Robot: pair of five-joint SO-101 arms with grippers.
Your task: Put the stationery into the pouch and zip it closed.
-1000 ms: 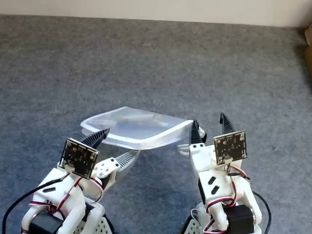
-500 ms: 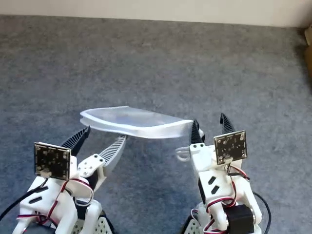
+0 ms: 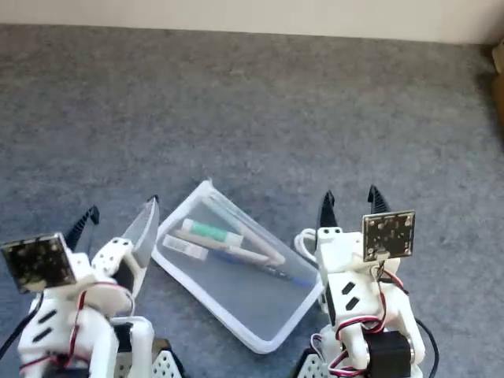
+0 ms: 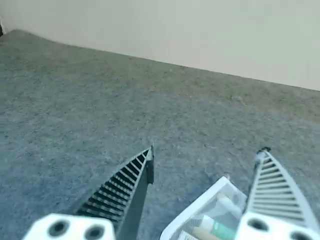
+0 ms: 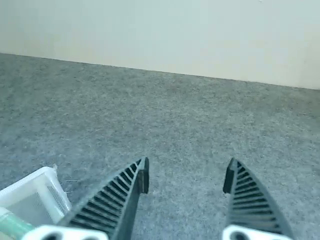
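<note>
Lying flat on grey carpet (image 3: 315,102), the clear pouch (image 3: 264,305) holds pens (image 3: 228,236); left gripper (image 3: 122,209) and right gripper (image 3: 350,193) flank it, both spread empty. Unanchored, the pouch could slide during zipping.

Indoor room: grey carpet (image 3: 236,94), pale wall (image 5: 150,30)
</note>
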